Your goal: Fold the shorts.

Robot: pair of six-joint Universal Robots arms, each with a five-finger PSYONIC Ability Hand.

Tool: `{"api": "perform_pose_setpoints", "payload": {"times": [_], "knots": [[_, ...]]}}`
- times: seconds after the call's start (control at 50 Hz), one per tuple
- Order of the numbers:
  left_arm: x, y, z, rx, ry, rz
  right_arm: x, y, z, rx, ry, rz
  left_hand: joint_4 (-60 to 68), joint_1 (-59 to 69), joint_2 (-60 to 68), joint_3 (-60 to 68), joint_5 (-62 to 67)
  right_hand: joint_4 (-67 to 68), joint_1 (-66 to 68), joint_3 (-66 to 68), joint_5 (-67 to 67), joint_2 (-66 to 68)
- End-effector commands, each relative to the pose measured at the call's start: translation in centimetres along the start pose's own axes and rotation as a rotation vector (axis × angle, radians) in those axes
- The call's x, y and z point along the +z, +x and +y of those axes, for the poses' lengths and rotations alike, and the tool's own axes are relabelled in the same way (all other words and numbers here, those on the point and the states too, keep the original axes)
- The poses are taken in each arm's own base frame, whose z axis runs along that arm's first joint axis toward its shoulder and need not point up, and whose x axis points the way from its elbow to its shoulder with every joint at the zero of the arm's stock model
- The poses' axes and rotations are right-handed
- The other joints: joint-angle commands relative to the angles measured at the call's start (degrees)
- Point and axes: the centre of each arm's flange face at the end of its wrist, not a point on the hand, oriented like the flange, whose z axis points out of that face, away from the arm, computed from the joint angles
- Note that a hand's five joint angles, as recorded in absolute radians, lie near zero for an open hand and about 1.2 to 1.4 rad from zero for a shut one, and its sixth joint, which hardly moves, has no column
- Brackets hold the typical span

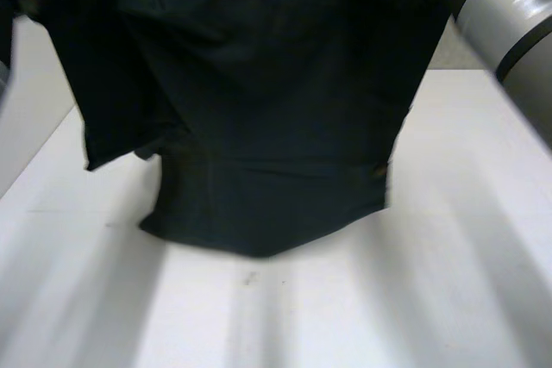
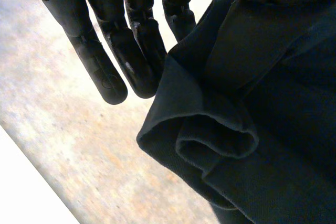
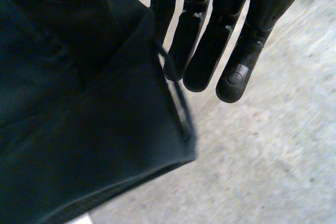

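— How is the left hand?
— Its fingers are straight and close together. It pinches the shorts on its thumb side, and the fabric covers the thumb.
— And the right hand?
— Much the same: straight fingers, with the cloth's edge nipped beside the first one.
— How many garments?
— One dark pair, held up by two hands, one at each upper end. It hangs spread above the worktop, with its lower edge hanging free above the white surface. One grey right arm shows beside it.

Bright, even light on the white table — the dark shorts show little detail.
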Motion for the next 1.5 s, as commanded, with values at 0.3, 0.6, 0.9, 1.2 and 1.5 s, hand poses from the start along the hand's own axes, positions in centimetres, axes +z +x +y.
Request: {"api": "perform_pose_setpoints", "payload": {"times": [0.3, 0.6, 0.9, 1.2, 1.5], "knots": [[-2.6, -6.7, -10.4, -0.037, 0.244, -0.138, -5.3, 4.7, -9.8, -0.021, 0.178, 0.1, 11.1, 14.6, 11.6, 12.0, 15.7, 11.6, 23.9, 12.6, 13.3, 12.5], [2.7, -1.3, -2.6, -0.005, 0.042, 0.02, -1.2, 1.7, -2.4, 0.002, -0.043, -0.006, 11.1, 14.6, 11.6, 12.0, 15.7, 11.6, 23.9, 12.6, 13.3, 12.5], [13.5, 7.3, 19.6, 0.056, -0.204, 0.094, 9.0, -4.7, 17.1, -0.004, -0.262, -0.03, 11.1, 14.6, 11.6, 12.0, 15.7, 11.6, 23.9, 12.6, 13.3, 12.5], [15.9, 14.2, 26.7, 0.029, 0.026, 0.055, 11.2, -8.3, 26.5, -0.149, -0.195, 0.029, -58.9, -55.4, -58.4, -58.0, -54.3, -58.4, -46.1, -57.4, -56.7, -57.5], [5.8, 10.3, 18.3, -0.166, -0.363, 0.188, 2.0, -4.4, 17.8, 0.046, -0.481, -0.256, -56.9, -53.3, -56.4, -56.0, -52.3, -58.4, -46.1, -57.4, -56.7, -57.5]]}}
